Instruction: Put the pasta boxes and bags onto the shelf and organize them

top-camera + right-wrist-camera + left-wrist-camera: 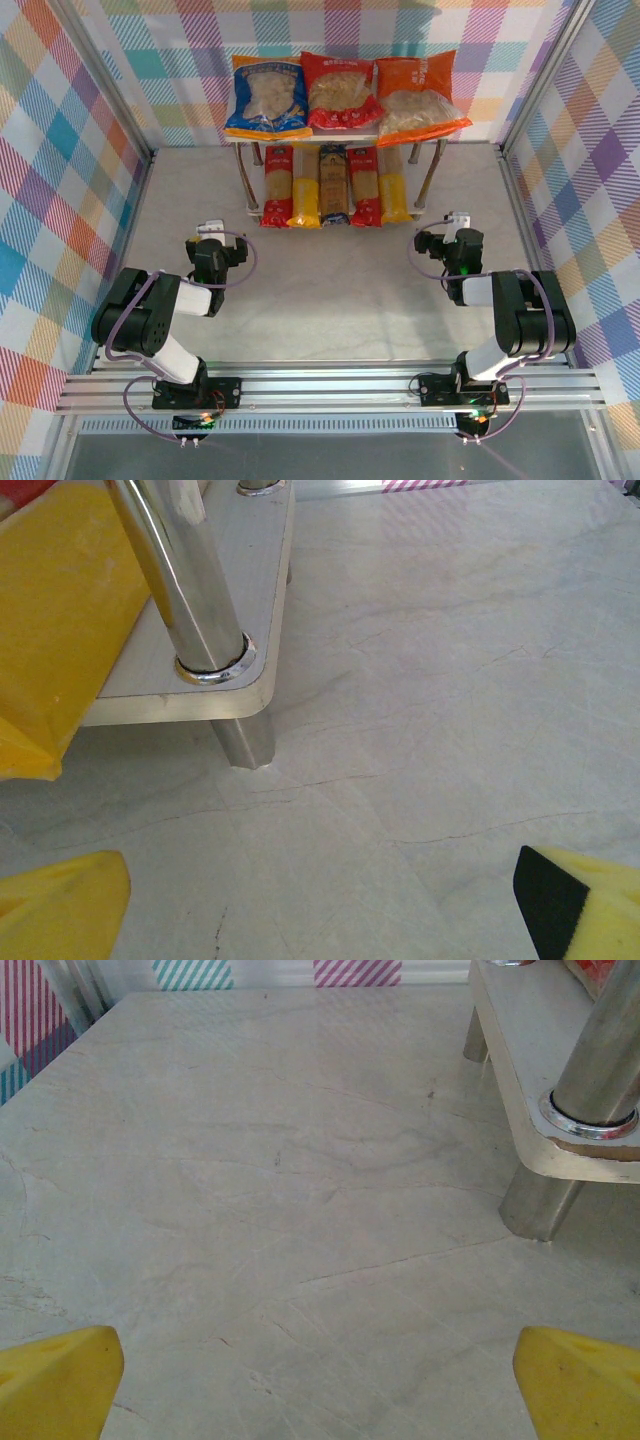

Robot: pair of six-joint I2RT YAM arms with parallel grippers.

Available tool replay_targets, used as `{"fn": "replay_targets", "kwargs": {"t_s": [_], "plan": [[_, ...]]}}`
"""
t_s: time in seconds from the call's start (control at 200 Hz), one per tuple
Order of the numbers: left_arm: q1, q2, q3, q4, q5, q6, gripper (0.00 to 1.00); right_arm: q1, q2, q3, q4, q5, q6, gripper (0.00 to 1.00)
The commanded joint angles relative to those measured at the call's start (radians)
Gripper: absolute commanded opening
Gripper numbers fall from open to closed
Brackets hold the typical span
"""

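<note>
Overhead view of a pale table [330, 290] with two robot arms at the near edge and a shelf [437, 139] at the far centre.

The left gripper [211, 230] hovers low over bare table, holding nothing. In its wrist view its yellow fingertips [55, 1380] sit at the two bottom corners, jaws wide apart. The shelf's left near corner [530, 1090] lies ahead of them and to the right.

On the top board three bags lie side by side: blue bag [266, 97], red bag [343, 92] and orange bag [418, 98]. On the lower board five boxes lie side by side: left red box [277, 187], left yellow box [305, 190], dark box [334, 185], right red box [364, 187] and right yellow box [394, 185]. Each box's long axis runs near to far, and its near end points towards the arms.

The right gripper [457, 218] also hovers low and holds nothing. Its fingertips [60, 905] are spread to the bottom corners of its wrist view, jaws wide apart. The shelf's right near corner [225, 695] lies ahead and to the left, with the right yellow box [60, 610] resting on that board.

All eight packs are on the shelf, so the placing looks complete. If any straightening remains, the right gripper seems slightly nearer the shelf. It would reach far and left to meet the right yellow box end-on.
</note>
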Motion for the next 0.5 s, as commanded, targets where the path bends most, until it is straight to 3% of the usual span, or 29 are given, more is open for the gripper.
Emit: {"fn": "replay_targets", "kwargs": {"t_s": [0.0, 0.495], "plan": [[0.015, -0.004, 0.016, -0.004, 0.020, -0.017, 1.00, -0.007, -0.007, 0.010, 0.008, -0.016, -0.012, 0.99], [0.019, -0.004, 0.023, -0.019, 0.030, -0.021, 1.00, -0.005, -0.008, 0.010, 0.007, -0.016, -0.012, 0.99]]}}
